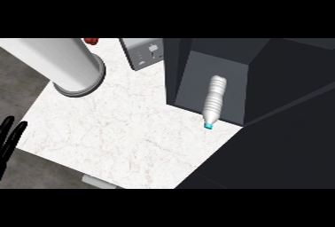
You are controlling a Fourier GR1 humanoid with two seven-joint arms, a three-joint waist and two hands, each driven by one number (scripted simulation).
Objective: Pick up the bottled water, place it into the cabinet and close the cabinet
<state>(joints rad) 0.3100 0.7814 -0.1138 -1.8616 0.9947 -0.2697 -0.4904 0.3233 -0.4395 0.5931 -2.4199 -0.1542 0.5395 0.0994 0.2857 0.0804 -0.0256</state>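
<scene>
So, status check imo: the water bottle (215, 98) looks to be lying on its side inside the dark cabinet (175, 71) at the upper right of the frame. Its blue cap (208, 126) points down-frame and sits right at the cabinet's front edge, where the counter (118, 128) starts. Pick + place look done or nearly. Caveat: the cap end may stick out a hair, can't tell from this angle. What's left is closing up. The big dark slab (281, 150) filling the lower right is, I'd guess, the open door, so the cabinet isn't shut yet.

Hands: the left hand (14, 138) shows only as black fingers at the left edge, mid-height. They're straight, a bit spread, holding nothing, and well apart from the bottle. The right hand isn't in frame at all, so no idea about it.

Room to move: the middle of the counter is bare marble, plenty of space btw the left hand and the cabinet. The clutter is all along the top:
- a fat pale cylinder (72, 66) upper left (can't tell what it is)
- a red thing (91, 41) peeking in beside it at the top edge
- a grey box (145, 53) w/ a switch panel, just left of the cabinet wall

The counter's edge runs diagonally down the left side, w/ grey floor (16, 88) beyond.

Main worry: if the cap pokes past the front edge, the door could catch it on the swing. Prob worth nudging the bottle deeper first.
</scene>
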